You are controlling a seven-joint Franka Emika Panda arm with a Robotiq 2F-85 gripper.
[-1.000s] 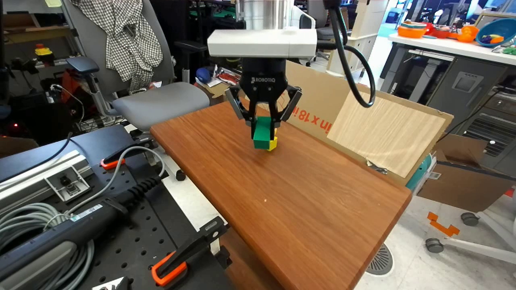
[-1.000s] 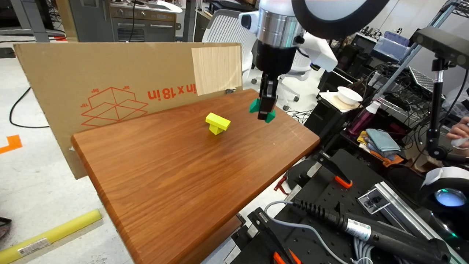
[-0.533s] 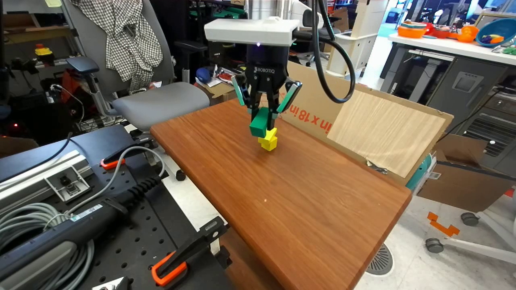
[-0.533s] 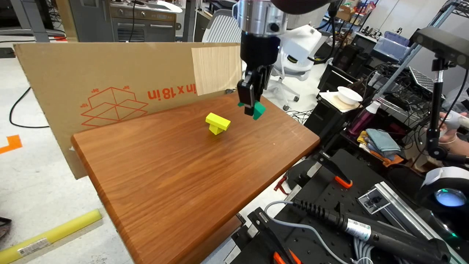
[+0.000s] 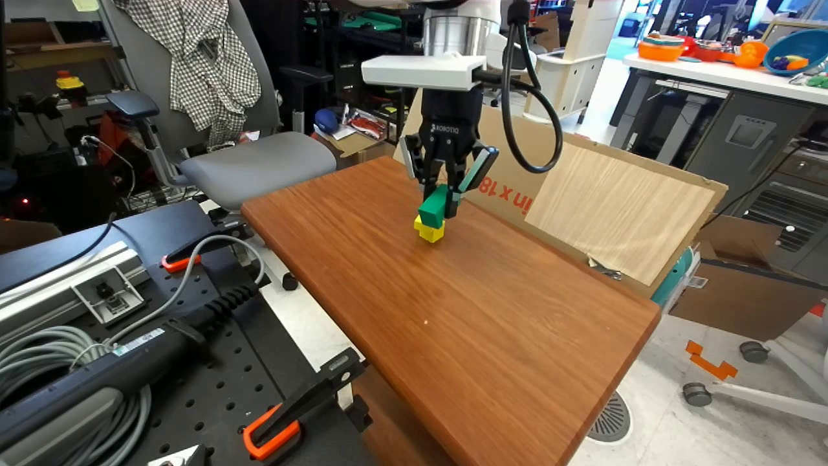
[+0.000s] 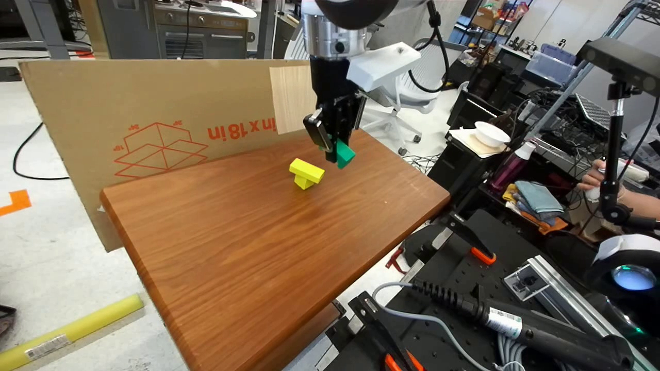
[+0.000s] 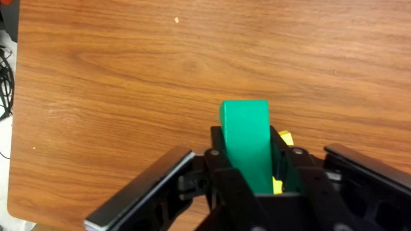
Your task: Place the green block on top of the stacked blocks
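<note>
The gripper (image 7: 246,134) is holding the green block (image 6: 345,154) by its sides, drawn in to its width, and is carrying it near, but apart from, the yellow stack (image 6: 306,171) on the table (image 6: 247,242). A low or off-centre approach is risking a knock to the upper bar (image 6: 308,169), which is overhanging a single small block (image 6: 303,182) and probably offering poor balance. Compared with a second ago, the green block is hanging nearer the yellow stack, which is standing unmoved.
</note>
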